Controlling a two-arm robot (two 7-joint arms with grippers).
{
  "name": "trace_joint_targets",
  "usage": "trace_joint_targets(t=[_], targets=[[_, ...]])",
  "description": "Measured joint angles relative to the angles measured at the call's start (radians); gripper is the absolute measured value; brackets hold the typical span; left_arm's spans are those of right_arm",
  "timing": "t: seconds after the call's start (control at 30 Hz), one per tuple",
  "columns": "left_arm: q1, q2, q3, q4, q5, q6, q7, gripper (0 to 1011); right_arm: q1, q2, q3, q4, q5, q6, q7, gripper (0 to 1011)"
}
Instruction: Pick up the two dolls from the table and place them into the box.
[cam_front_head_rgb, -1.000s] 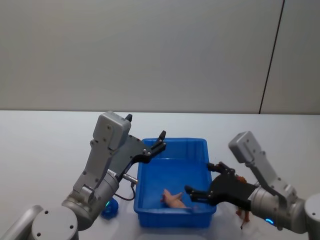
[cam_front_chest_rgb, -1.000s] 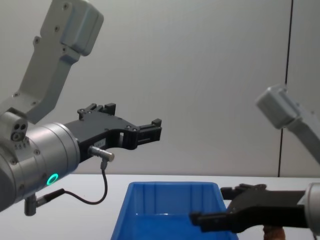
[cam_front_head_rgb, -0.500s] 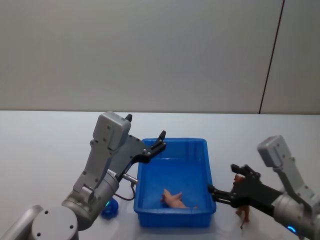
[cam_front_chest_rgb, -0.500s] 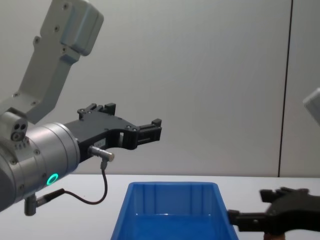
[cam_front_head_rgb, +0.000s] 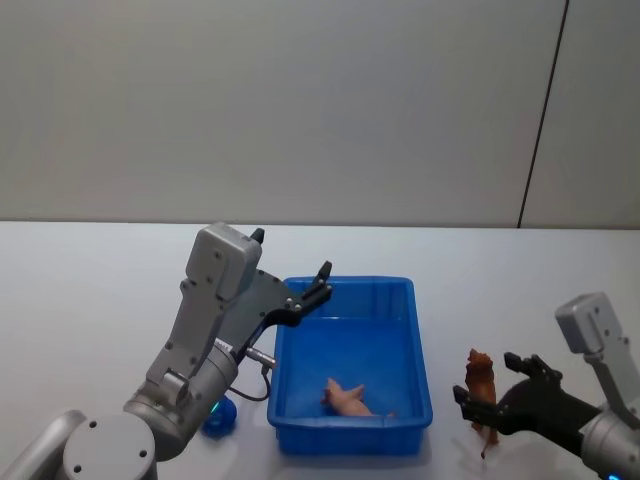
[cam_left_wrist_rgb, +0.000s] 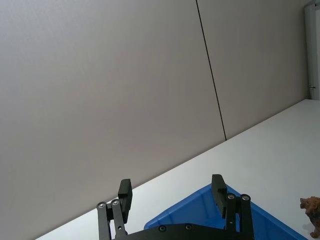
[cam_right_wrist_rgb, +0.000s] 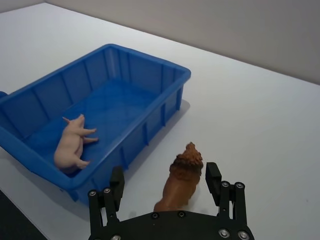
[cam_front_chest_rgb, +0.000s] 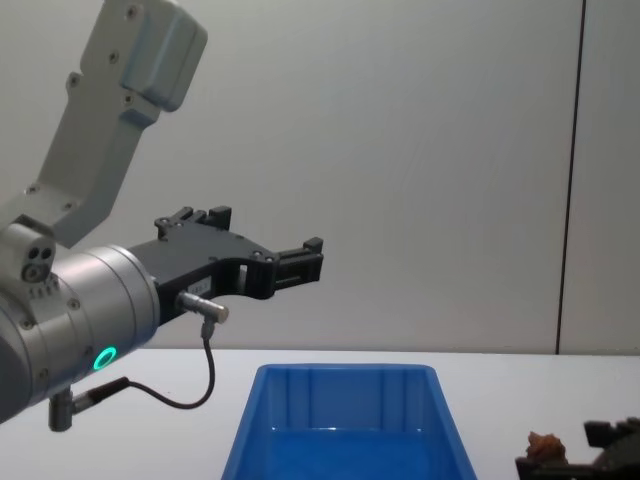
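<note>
Doll (cam_right_wrist_rgb: 182, 175) inside spread right gripper (cam_right_wrist_rgb: 165, 172), beside box (cam_right_wrist_rgb: 165, 98) rim; left gripper (cam_left_wrist_rgb: 171, 186) aloft.

I see a plain grey wall (cam_front_head_rgb: 300, 100) across the background, matte and evenly lit. One thin dark seam (cam_front_head_rgb: 543, 115) runs down it on the right side, leaning slightly off vertical

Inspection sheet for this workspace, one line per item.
Surface: white table, flat.
Job's things: blue bin at centre; pink doll lying inside; brown doll standing right of the bin; blue doll on the table left of it.
Clutter: nothing seen.
Grippers: left gripper open, raised above the bin's left side; right gripper open, straddling the brown doll, not closed.
Cables: black cable looped below the left gripper.
Surroundings: grey wall with a dark vertical seam.
</note>
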Motion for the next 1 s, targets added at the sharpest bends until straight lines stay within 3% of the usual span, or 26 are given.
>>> trace_joint_targets(t=[0.3, 0.73, 1.0], targets=[[0.0, 0.0, 0.0, 0.0, 0.0, 0.0, 0.0, 1001, -0.006, 0.002, 0.002, 0.027, 0.02, 0.027, -0.009, 1001], [0.0, 0.0, 0.0, 0.0, 0.0, 0.0, 0.0, 1001, 0.021, -0.028, -0.018, 0.105, 0.027, 0.065, -0.005, 995], [0.0, 0.0, 0.0, 0.0, 0.0, 0.0, 0.0, 1001, 0.035, -0.046, -0.026, 0.138, 0.034, 0.078, -0.025, 819]])
